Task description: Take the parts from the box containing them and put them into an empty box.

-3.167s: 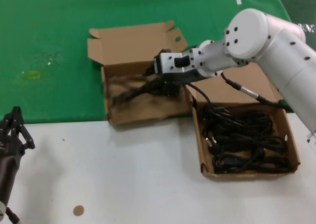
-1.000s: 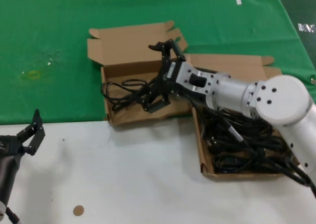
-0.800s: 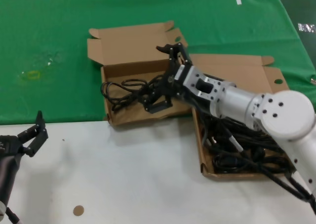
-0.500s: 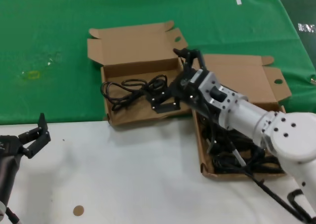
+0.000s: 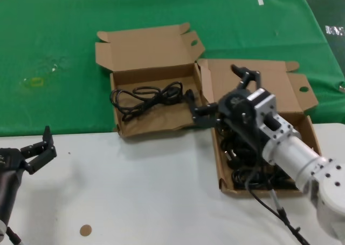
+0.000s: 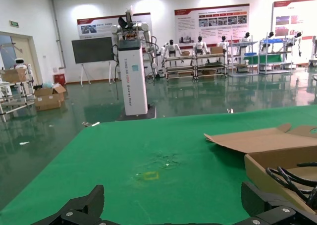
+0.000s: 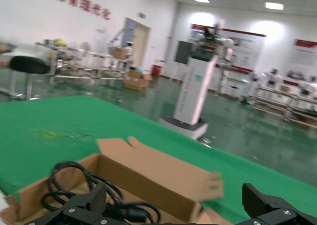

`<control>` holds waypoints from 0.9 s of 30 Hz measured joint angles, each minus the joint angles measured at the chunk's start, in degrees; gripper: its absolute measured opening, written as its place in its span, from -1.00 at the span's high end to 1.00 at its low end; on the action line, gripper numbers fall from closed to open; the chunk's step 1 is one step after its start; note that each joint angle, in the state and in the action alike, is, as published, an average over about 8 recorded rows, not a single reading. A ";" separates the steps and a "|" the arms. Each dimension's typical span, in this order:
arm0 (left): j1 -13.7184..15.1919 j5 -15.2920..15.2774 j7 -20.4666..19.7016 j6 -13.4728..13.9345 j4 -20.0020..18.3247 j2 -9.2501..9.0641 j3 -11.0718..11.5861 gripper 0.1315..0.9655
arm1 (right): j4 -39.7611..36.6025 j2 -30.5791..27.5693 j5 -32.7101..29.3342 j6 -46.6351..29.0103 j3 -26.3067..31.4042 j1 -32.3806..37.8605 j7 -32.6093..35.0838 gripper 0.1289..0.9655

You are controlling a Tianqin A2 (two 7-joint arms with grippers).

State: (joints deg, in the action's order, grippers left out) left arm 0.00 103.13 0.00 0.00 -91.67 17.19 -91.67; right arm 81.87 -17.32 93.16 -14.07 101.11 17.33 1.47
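The left box (image 5: 156, 127), open with its lid back, holds one black cord (image 5: 145, 96) lying loose. The right box (image 5: 280, 88) holds several black cords (image 5: 240, 176), partly hidden by my right arm. My right gripper (image 5: 222, 94) is open and empty, above the seam between the boxes. Its wrist view shows both fingertips (image 7: 94, 200) spread, with the left box (image 7: 163, 173) and its cord (image 7: 74, 178) beyond. My left gripper (image 5: 35, 154) is open and empty at the near left over the white table; its wrist view (image 6: 173, 207) shows the left box (image 6: 275, 168) far off.
A green cloth (image 5: 59, 34) covers the far half of the table; the near half is white (image 5: 135, 191). A yellow mark (image 5: 35, 82) is on the cloth at the left. A small brown disc (image 5: 85, 230) lies near the front edge.
My right gripper let go of a cord in the left box, opened and drew back to the right toward the full box. The cord stays in the left box. The left gripper barely moved.
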 joint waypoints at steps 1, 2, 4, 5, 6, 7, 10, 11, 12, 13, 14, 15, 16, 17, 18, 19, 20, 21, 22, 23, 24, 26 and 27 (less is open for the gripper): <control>0.00 0.00 0.00 0.00 0.00 0.00 0.00 -0.96 | 0.49 0.01 0.50 0.70 -0.47 -0.86 -0.07 -1.00; 0.00 0.00 0.00 0.00 0.00 0.00 0.00 -0.98 | 0.96 0.01 0.98 1.38 -0.92 -1.70 -0.14 -1.00; 0.00 0.00 0.00 0.00 0.00 0.00 0.00 -0.99 | 1.94 0.03 1.97 2.78 -1.87 -3.42 -0.29 -1.00; 0.00 0.01 0.00 0.00 0.00 0.00 0.00 -0.99 | 2.41 0.03 2.45 3.46 -2.32 -4.26 -0.36 -1.00; 0.00 0.01 0.00 0.00 0.00 0.00 0.00 -0.99 | 2.90 0.04 2.95 4.16 -2.79 -5.12 -0.43 -1.00; 0.00 0.01 0.00 0.00 0.00 0.00 0.00 -0.99 | 3.38 0.05 3.44 4.85 -3.26 -5.98 -0.51 -1.00; 0.00 0.01 0.00 0.00 0.00 0.00 0.00 -1.00 | 4.85 0.07 4.93 6.95 -4.67 -8.57 -0.73 -1.00; 0.00 0.01 0.00 0.00 0.00 0.00 0.00 -1.00 | 5.34 0.07 5.43 7.65 -5.14 -9.43 -0.80 -1.00; 0.00 0.01 0.00 0.00 0.00 0.00 0.00 -1.00 | 5.83 0.08 5.92 8.35 -5.61 -10.29 -0.87 -1.00; 0.00 0.01 0.00 0.00 0.00 0.00 0.00 -1.00 | 6.32 0.09 6.42 9.05 -6.08 -11.16 -0.94 -1.00; 0.00 0.01 0.00 0.00 0.00 0.00 0.00 -1.00 | 6.77 0.09 6.88 9.71 -6.52 -11.97 -1.01 -1.00; 0.00 0.01 0.00 0.00 0.00 0.00 0.00 -1.00 | 7.20 0.10 7.31 10.31 -6.92 -12.71 -1.08 -1.00; 0.00 0.01 0.00 0.00 0.00 0.00 0.00 -1.00 | 7.55 0.10 7.68 10.83 -7.27 -13.34 -1.13 -1.00; 0.00 0.01 0.00 0.00 0.00 0.00 0.00 -1.00 | 7.86 0.11 7.99 11.27 -7.57 -13.89 -1.18 -1.00; 0.00 0.01 0.00 0.00 0.00 0.00 0.00 -1.00 | 8.12 0.11 8.25 11.64 -7.81 -14.34 -1.22 -1.00; 0.00 0.01 0.00 0.00 0.00 0.00 0.00 -1.00 | 8.31 0.11 8.44 11.91 -7.99 -14.67 -1.25 -1.00; 0.00 0.01 0.00 0.00 0.00 0.00 0.00 -1.00 | 8.44 0.11 8.58 12.10 -8.12 -14.91 -1.27 -1.00; 0.00 0.01 0.00 0.00 0.00 0.00 0.00 -1.00 | 8.52 0.12 8.66 12.21 -8.20 -15.04 -1.28 -1.00; 0.00 0.01 0.00 0.00 0.00 0.00 0.00 -1.00 | 8.55 0.12 8.70 12.27 -8.23 -15.11 -1.28 -1.00; 0.00 0.01 0.00 0.00 0.00 0.00 0.00 -1.00 | 8.57 0.12 8.72 12.29 -8.25 -15.14 -1.29 -1.00; 0.00 0.01 0.00 0.00 0.00 0.00 0.00 -1.00 | 8.58 0.12 8.73 12.31 -8.26 -15.16 -1.29 -1.00; 0.00 0.01 0.00 0.00 0.00 0.00 0.00 -1.00 | 8.59 0.12 8.74 12.32 -8.27 -15.17 -1.29 -1.00; 0.00 0.01 0.00 0.00 0.00 0.00 0.00 -1.00 | 8.59 0.12 8.74 12.32 -8.27 -15.18 -1.29 -1.00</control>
State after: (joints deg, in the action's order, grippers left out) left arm 0.00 103.13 0.00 0.00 -91.67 17.19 -91.67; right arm 90.46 -17.20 101.90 -1.74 92.84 2.15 0.18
